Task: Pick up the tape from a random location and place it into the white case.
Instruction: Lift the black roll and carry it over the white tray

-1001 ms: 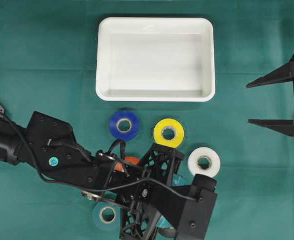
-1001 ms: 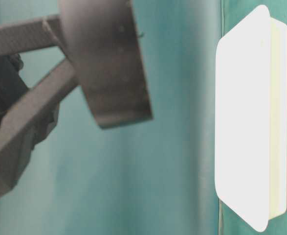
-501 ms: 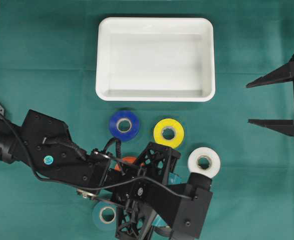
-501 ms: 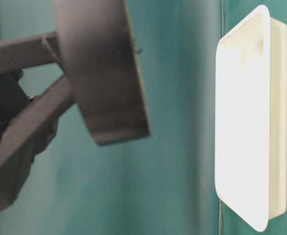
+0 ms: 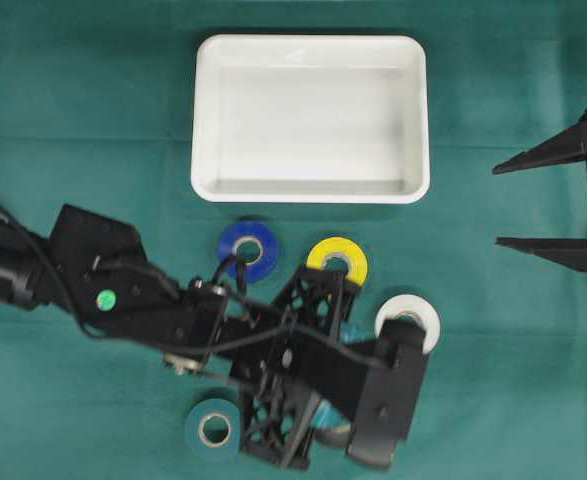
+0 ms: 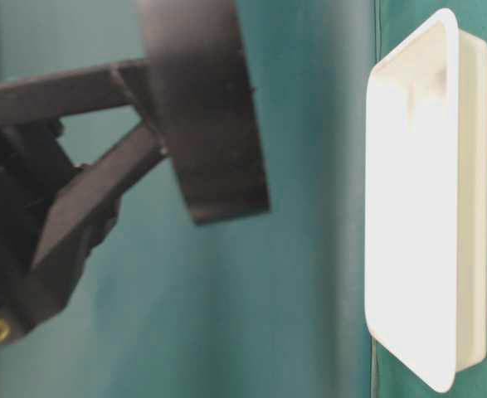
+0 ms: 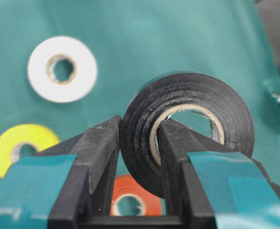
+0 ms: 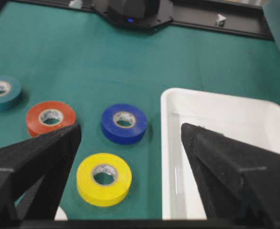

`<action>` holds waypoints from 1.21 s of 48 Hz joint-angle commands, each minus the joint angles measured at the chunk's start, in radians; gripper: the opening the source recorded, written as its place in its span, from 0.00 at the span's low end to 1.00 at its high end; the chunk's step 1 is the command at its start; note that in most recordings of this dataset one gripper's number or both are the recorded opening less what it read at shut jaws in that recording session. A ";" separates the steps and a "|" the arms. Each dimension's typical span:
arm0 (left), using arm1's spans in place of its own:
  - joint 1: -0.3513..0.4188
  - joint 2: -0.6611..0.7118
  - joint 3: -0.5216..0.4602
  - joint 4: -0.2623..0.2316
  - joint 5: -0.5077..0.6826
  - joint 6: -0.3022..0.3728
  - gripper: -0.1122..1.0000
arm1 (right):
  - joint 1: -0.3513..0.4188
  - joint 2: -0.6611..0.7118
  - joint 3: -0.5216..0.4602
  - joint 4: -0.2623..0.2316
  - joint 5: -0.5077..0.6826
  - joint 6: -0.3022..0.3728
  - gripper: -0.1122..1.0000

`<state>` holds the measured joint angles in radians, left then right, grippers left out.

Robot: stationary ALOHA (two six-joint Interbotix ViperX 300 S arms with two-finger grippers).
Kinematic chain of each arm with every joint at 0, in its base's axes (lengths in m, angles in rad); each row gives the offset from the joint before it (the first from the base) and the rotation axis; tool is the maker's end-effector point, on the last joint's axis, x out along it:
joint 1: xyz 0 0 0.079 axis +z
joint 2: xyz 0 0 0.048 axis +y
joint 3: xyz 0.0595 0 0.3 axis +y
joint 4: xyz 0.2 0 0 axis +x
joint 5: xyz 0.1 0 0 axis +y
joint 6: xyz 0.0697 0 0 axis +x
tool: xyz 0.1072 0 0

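A black tape roll (image 7: 187,126) is held tilted in my left gripper (image 7: 139,129), which is shut on it, one finger outside the roll and one through its core. The roll hangs clear of the green cloth. In the table-level view it shows as a dark blurred disc (image 6: 206,108). The left arm (image 5: 293,370) hides the roll from overhead. The white case (image 5: 203,120) lies empty at the back. My right gripper (image 5: 501,207) hangs open at the right edge, holding nothing.
Loose rolls lie on the cloth in front of the case: blue (image 5: 248,250), yellow (image 5: 337,262), white (image 5: 408,322) and teal (image 5: 212,428). An orange roll (image 7: 129,202) lies under the left gripper. The case's near rim (image 8: 166,143) is beside the yellow roll (image 8: 104,179).
The left arm has shifted slightly toward the case with the black roll, now covering the orange roll from overhead. The right arm has not moved.
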<state>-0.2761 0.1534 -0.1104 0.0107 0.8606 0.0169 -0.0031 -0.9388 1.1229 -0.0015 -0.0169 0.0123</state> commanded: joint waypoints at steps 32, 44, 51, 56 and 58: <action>0.446 -0.084 0.009 0.003 -0.009 0.003 0.27 | -0.002 0.008 -0.075 -0.003 0.064 -0.002 0.92; 0.574 -0.084 0.012 0.003 -0.066 0.002 0.27 | -0.003 0.009 -0.080 -0.005 0.075 -0.002 0.92; 0.618 -0.084 0.012 0.003 -0.075 0.002 0.27 | -0.008 0.009 -0.087 -0.003 0.084 -0.002 0.92; 0.637 -0.083 0.012 0.003 -0.075 0.002 0.27 | -0.009 0.008 -0.094 -0.005 0.086 -0.002 0.92; 0.640 -0.083 0.014 0.003 -0.075 0.000 0.27 | -0.009 0.009 -0.095 -0.008 0.086 -0.002 0.92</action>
<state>0.3574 0.1089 -0.0736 0.0123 0.7946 0.0199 -0.0092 -0.9357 1.0569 -0.0046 0.0721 0.0123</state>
